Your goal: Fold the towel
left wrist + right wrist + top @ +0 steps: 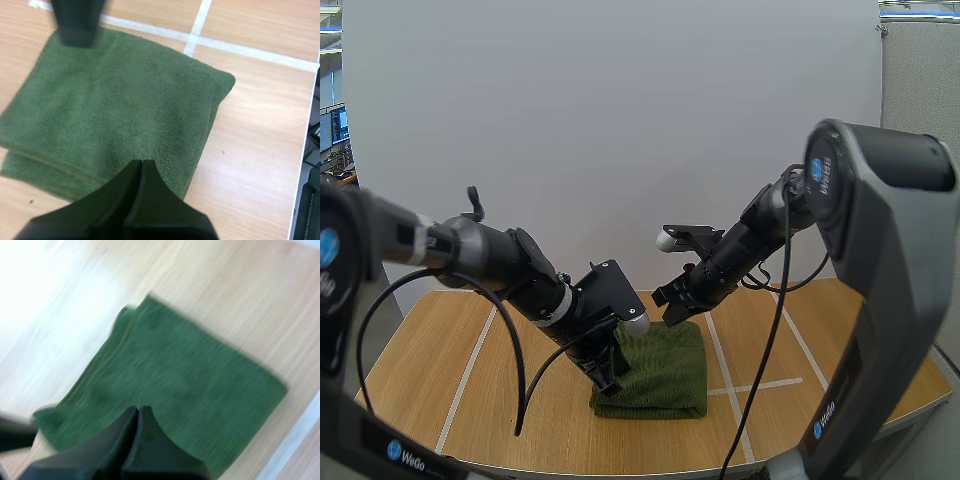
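The table (pixel 430 370) is a light wood-grain top crossed by white tape lines (pixel 468 372) that mark it into panels. A plain white panel (pixel 610 120) stands upright behind it, and a grey partition (pixel 920 80) shows at the far right. The towel (pixel 660 368), dark green and ribbed, lies folded into a neat rectangle near the middle of the table. One of the lengthwise lines runs just beside its right edge, and one corner reaches close to a crossing of two lines. Stacked layers show along the edge nearest the left arm. The left gripper (pixel 609 378) is low at the towel's left near edge; its fingers lie pressed together as one dark wedge with nothing between them. The right gripper (pixel 675 308) sits above the towel's far edge, its fingers likewise closed together on nothing. The word "WeGo" (pixel 412 458) is printed in white beside a round blue badge on the robot's dark frame at the lower left, and again on the right arm's housing. Other markings on the right arm are too small to read.
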Motion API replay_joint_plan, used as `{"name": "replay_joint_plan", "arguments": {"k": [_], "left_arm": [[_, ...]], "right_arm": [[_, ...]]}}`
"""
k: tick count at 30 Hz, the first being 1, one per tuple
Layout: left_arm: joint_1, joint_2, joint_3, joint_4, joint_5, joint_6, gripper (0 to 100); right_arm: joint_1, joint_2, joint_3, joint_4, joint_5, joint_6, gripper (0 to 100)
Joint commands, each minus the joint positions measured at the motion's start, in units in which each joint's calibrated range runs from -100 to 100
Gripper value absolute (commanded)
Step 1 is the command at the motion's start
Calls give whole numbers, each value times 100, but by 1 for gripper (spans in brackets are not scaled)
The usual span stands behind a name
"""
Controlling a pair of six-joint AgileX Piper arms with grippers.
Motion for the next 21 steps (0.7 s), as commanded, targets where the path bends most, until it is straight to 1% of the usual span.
{"name": "replay_joint_plan", "arguments": {"k": [1, 6, 9, 16, 21], "left_arm": [[-12, -425, 28, 474, 310, -478, 0], [-12, -402, 28, 487, 389, -601, 0], [-12, -402, 28, 487, 365, -612, 0], [-12, -302, 93, 459, -322, -600, 0], [-12, 314, 93, 381, -526, -480, 0]], "right_arm": [[-2, -1115, 900, -669, 794, 44, 0], [-2, -1470, 1590, -921, 800, 44, 0], [-2, -1591, 1840, -944, 762, -23, 0], [-2, -1586, 1874, -1021, 475, -24, 0], [-2, -1586, 1884, -1021, 166, -24, 0]]}}
